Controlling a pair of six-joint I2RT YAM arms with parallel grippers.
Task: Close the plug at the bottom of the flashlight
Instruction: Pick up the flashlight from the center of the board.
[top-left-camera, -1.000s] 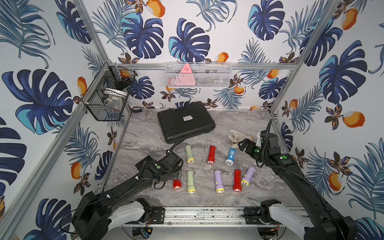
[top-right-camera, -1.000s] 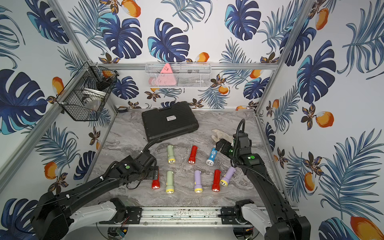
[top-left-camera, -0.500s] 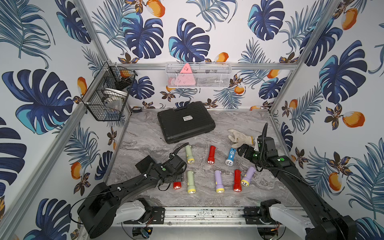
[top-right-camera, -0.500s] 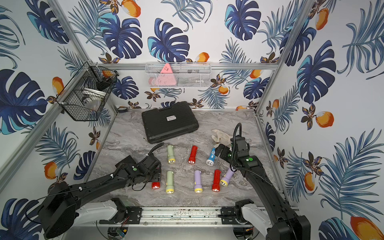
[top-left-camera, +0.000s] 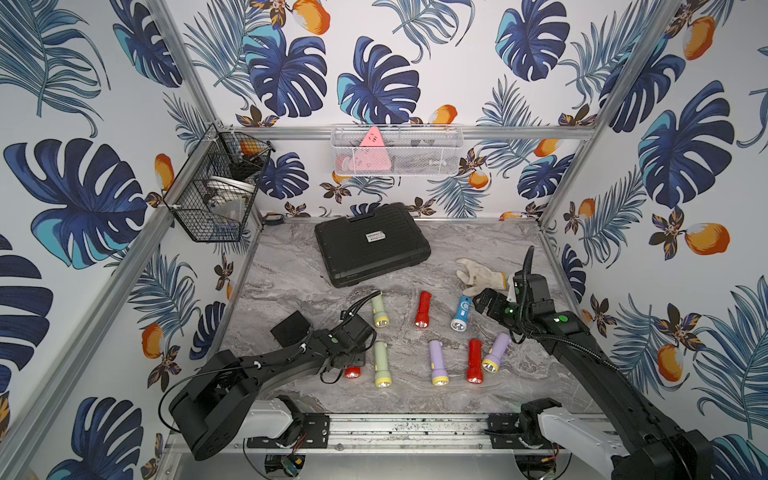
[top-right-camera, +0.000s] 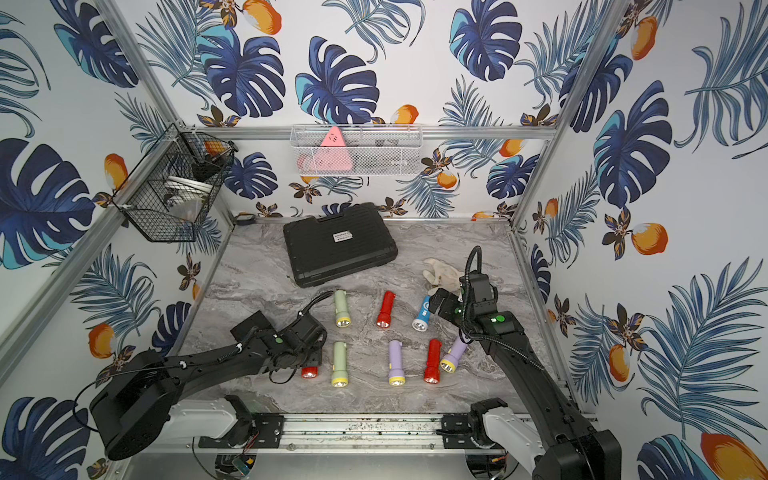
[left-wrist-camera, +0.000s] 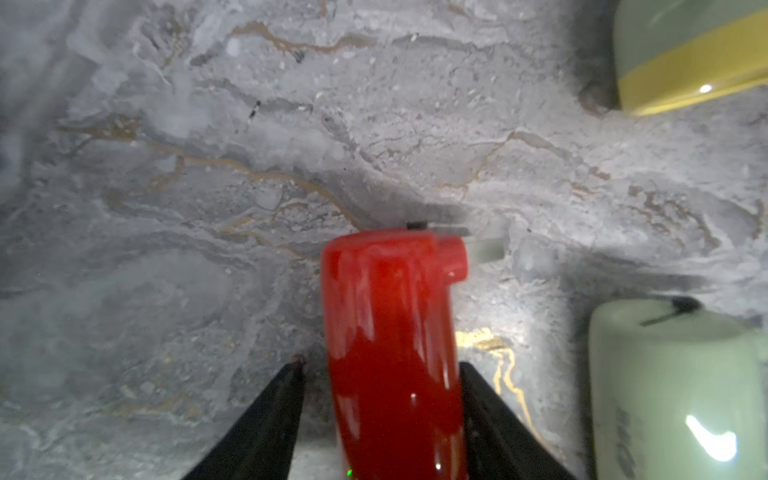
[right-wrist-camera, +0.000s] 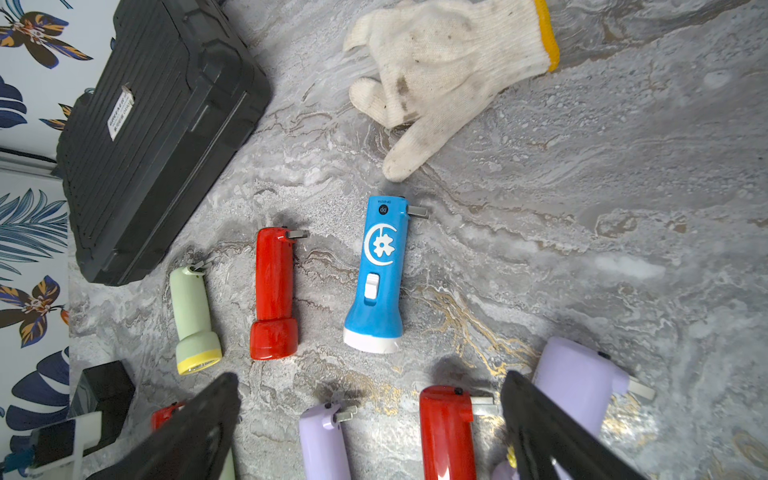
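Straddles the red flashlight (left-wrist-camera: 386, 316), near left, with the left gripper (left-wrist-camera: 380, 365) half-spread, one side not touching. Calls for centring, then squeezing mid-body, plug (left-wrist-camera: 453, 257) end kept clear (right gripper (right-wrist-camera: 370, 377) spread wide).

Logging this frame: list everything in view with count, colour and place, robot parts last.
red flashlights: 3, red, one in the back row, two in the front row
green flashlights: 2, pale green, one in each row
purple flashlights: 2, lilac, front row
blue flashlight: 1, blue, back row, near the glove
case: 1, black, closed, back of the table
glove: 1, white with a yellow cuff, beside the right arm
wire basket: 1, black, left wall
mesh basket: 1, white, back wall
pink triangular item: 1, pink, in the mesh basket
table: 1, grey marble
left end effector: 1, black, straddling the front-left red flashlight, gap on one side
right end effector: 1, black, open, empty, near the blue flashlight
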